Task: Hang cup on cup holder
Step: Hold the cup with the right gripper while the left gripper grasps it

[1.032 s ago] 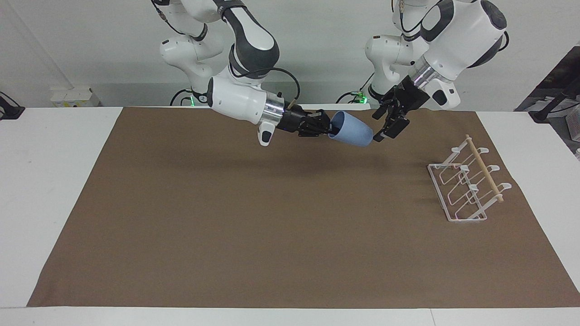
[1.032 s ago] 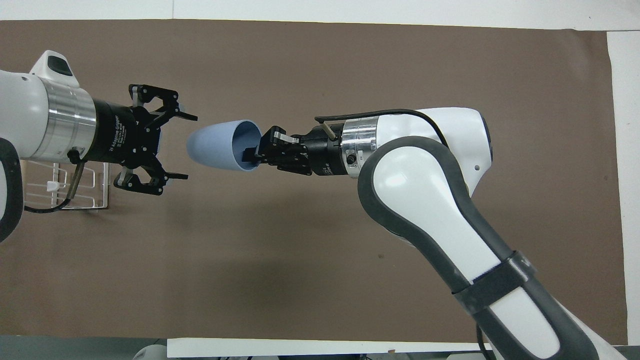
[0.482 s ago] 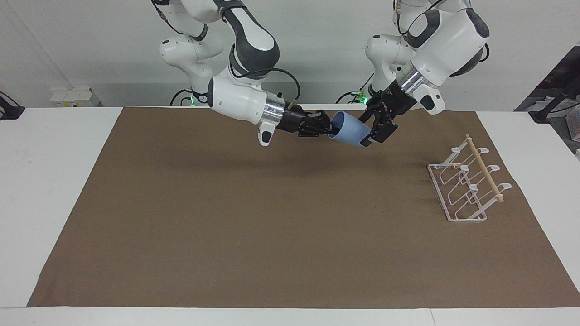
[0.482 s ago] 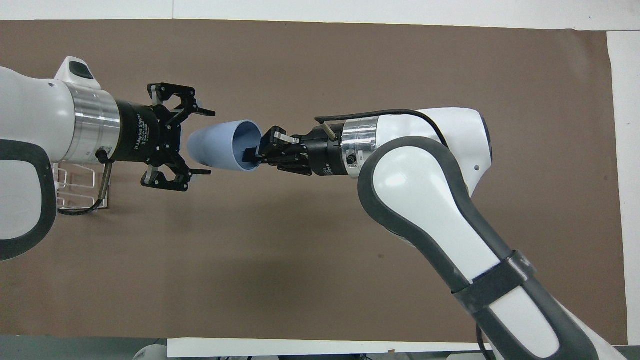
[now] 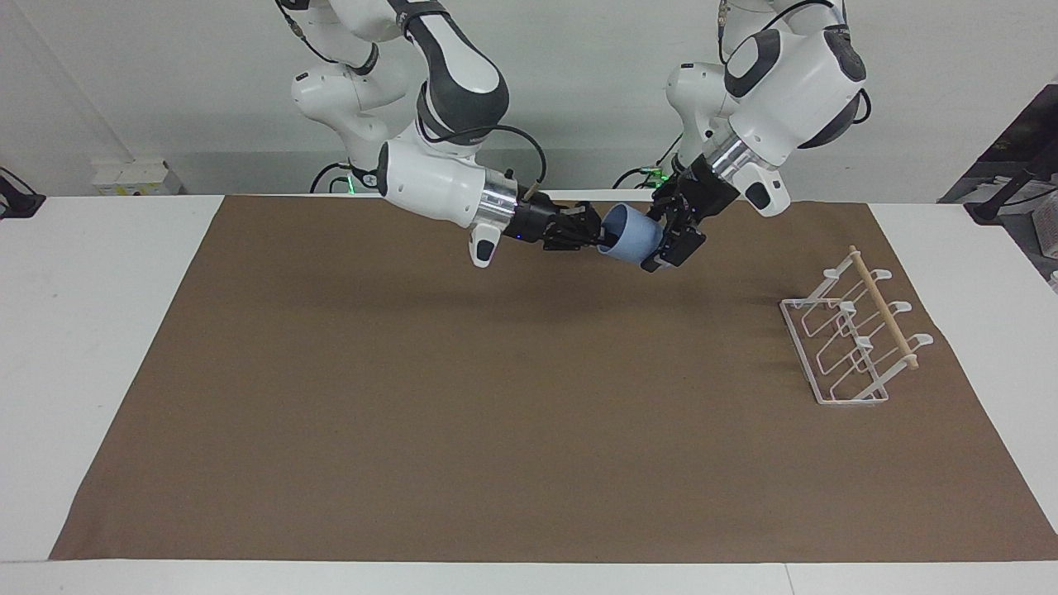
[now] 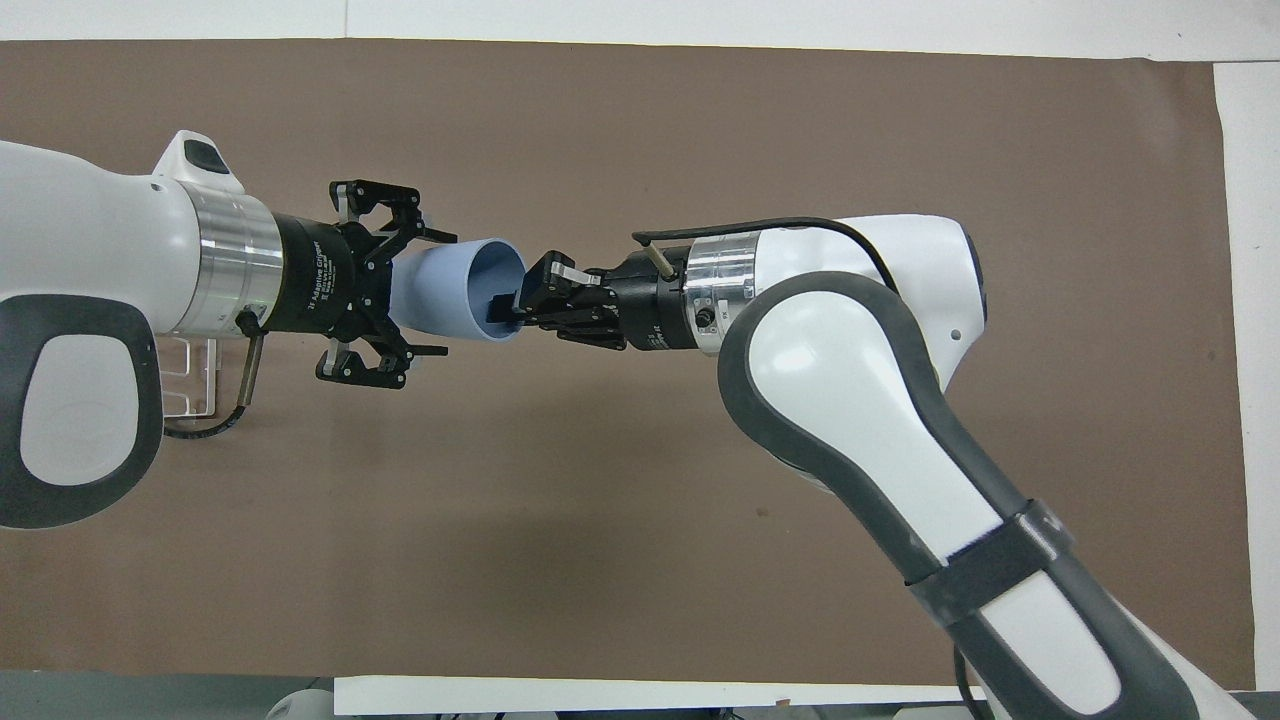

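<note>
above the brown mat on the white worktop, the right end effector pinches the rim of a light-blue cup, held sideways in mid-air in the upper centre of the facing frame. the left end effector, its fingers spread wide, straddles the cup's narrow base without visibly gripping it; the overhead view shows one finger on each side of the cup. the white wire cup holder, topped with a wooden dowel, stands on the mat at the right of the facing frame, well apart from both arms.
</note>
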